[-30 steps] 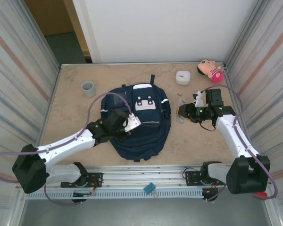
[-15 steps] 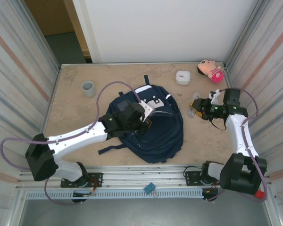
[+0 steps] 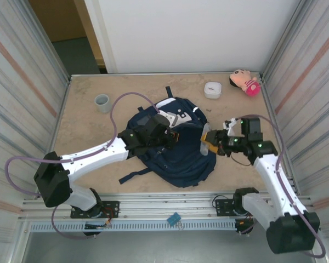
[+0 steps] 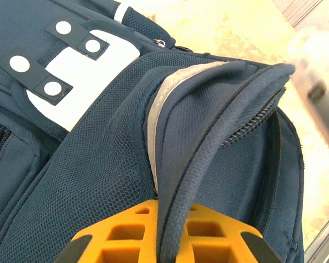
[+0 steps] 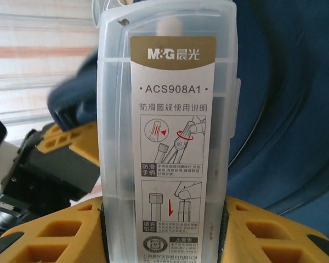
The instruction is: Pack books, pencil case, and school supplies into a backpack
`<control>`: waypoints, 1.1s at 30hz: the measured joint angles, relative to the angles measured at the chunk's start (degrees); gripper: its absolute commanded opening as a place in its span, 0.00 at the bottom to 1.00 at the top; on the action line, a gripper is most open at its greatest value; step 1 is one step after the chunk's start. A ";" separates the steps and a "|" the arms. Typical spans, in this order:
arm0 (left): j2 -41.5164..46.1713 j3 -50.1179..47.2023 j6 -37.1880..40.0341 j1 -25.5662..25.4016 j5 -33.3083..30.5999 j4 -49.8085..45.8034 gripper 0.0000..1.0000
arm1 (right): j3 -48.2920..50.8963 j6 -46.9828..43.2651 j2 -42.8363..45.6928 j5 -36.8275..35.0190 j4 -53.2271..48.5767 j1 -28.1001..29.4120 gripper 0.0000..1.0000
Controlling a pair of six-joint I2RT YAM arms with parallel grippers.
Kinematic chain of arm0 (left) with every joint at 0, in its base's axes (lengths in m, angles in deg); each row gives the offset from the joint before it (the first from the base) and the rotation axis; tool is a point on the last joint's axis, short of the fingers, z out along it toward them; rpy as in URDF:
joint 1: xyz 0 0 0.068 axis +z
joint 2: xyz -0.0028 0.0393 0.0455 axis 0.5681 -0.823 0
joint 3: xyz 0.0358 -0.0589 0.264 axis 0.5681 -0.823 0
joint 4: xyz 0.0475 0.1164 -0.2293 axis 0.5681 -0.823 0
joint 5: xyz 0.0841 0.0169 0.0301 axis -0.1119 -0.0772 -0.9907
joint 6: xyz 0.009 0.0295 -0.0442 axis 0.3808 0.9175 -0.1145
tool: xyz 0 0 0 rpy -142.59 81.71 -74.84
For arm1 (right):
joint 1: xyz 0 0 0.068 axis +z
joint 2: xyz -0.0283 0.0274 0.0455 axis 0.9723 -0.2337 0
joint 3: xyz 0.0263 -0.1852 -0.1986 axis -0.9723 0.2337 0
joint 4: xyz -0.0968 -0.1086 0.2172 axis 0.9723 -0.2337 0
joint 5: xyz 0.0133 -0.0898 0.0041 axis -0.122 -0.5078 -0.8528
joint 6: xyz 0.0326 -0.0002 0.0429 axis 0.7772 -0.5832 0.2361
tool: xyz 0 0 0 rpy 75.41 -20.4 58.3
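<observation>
**One printed label, on the clear plastic case**

In the right wrist view, a white paper label (image 5: 172, 148) runs down the face of the clear plastic case (image 5: 167, 98). Across the label's top sits a gold-tan band (image 5: 172, 53) carrying the brand in white: "M&G" followed by the characters 晨光. Below it, in black between two dots, stands the code "ACS908A1". Under that comes a line of Chinese, 防滑圆规使用说明. Two framed line drawings follow, each with a red arrow and a small boxed caption at its left; these seem to read 防滑手柄 and 填充铅芯, though the print is small. The fine lines at the label's foot are too small to read.
</observation>
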State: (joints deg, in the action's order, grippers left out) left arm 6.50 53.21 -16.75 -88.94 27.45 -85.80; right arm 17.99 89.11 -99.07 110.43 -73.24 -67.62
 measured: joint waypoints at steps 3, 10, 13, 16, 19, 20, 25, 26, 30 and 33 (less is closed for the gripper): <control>0.00 0.00 -0.61 0.39 0.66 0.48 0.00 | 4.63 8.90 3.43 -3.87 5.01 5.60 0.40; -0.02 0.00 -1.29 0.76 1.97 1.20 0.00 | 7.61 21.35 2.73 -12.61 15.91 13.07 0.40; -0.04 0.00 -1.60 0.79 2.43 1.60 0.00 | 7.61 24.37 -1.18 -14.47 20.35 15.15 0.41; -0.04 0.00 -2.36 1.01 2.60 2.14 0.00 | 7.61 28.04 -5.16 -16.20 25.03 16.70 0.45; -0.04 0.00 -2.86 1.14 2.62 2.45 0.00 | 7.65 31.95 -8.68 -17.84 30.73 17.81 0.56; -0.04 0.00 -2.97 1.14 2.64 2.47 0.00 | 7.65 32.70 -9.64 -18.23 32.15 17.94 0.58; -0.04 -0.02 -3.37 1.14 2.58 2.80 0.00 | 7.65 34.97 -12.20 -19.04 36.46 18.14 0.65; -0.04 -0.02 -3.37 1.16 2.58 2.80 0.00 | 7.65 35.12 -12.33 -19.06 36.72 18.16 0.65; 0.07 -0.02 -3.37 1.49 2.58 2.82 0.00 | 7.67 35.89 -12.09 -19.63 37.13 18.84 0.56; 0.13 -0.04 -3.37 1.51 2.58 2.82 0.00 | 9.14 36.94 -10.21 -21.18 37.75 19.98 0.50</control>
State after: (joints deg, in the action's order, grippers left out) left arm 6.63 53.16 -20.12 -87.43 30.03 -82.98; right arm 27.12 126.05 -109.27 89.25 -35.49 -47.65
